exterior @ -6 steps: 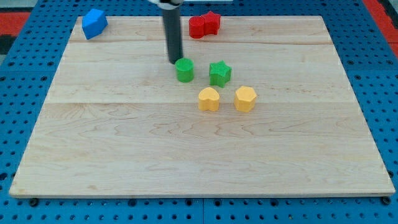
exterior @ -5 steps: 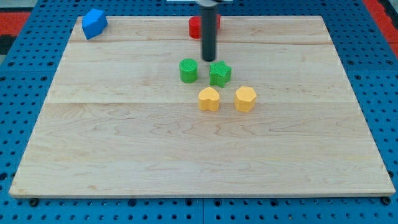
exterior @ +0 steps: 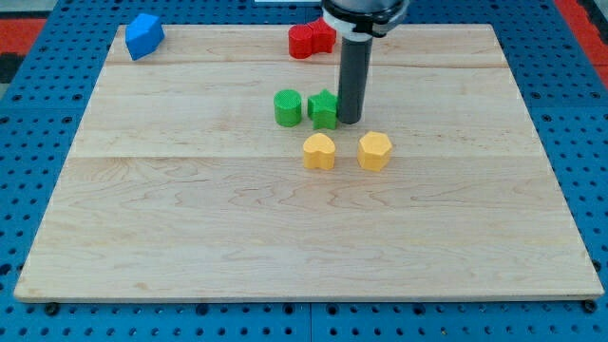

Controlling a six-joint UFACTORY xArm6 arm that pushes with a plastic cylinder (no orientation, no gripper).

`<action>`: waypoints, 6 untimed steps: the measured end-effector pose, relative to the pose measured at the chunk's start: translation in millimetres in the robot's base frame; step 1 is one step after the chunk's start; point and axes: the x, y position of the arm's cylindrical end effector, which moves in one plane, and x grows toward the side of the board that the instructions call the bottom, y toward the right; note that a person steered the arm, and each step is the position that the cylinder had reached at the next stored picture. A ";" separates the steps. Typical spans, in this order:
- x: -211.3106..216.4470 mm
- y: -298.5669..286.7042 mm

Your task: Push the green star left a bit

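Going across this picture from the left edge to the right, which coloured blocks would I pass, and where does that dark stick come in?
blue block → green cylinder → green star → my tip, against the star's right side → yellow hexagon block. The red blocks and the yellow heart overlap these sideways, so I left them out.

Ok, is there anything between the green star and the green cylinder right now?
No. In the camera view only a narrow strip of bare board separates the green star from the green cylinder. My tip sits against the star's other side, toward the view's right.
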 end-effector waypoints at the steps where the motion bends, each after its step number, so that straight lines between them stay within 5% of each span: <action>1: 0.0 1.0; 6: -4.3 36.4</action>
